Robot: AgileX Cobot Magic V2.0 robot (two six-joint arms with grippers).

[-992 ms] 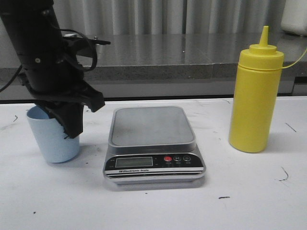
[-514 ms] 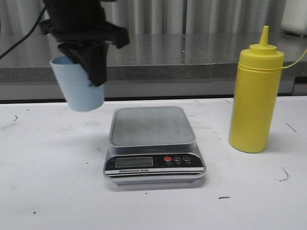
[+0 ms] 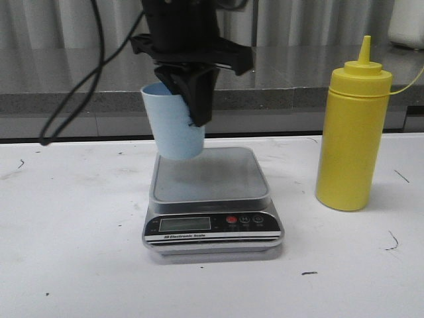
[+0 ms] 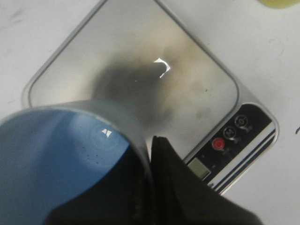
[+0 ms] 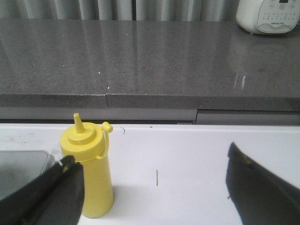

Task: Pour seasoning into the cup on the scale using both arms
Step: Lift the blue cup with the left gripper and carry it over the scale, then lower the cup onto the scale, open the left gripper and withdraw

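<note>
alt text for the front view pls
The left gripper holds a pale blue cup in the air just above the steel platform of a digital scale. A tall yellow squeeze bottle stands untouched on the white table to the right.

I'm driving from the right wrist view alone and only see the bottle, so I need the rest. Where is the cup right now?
Observer: The cup is held in the air by the left gripper, above the scale, not resting on it.
Operator: Is the platform bare?
Observer: Yes, the left wrist view shows nothing lying on it, only the cup's shadow.
Operator: Anything in the cup?
Observer: It looks empty inside.
Operator: Is my gripper near the bottle?
Observer: The right gripper is open, and the front view shows the seasoning bottle standing untouched.
</note>
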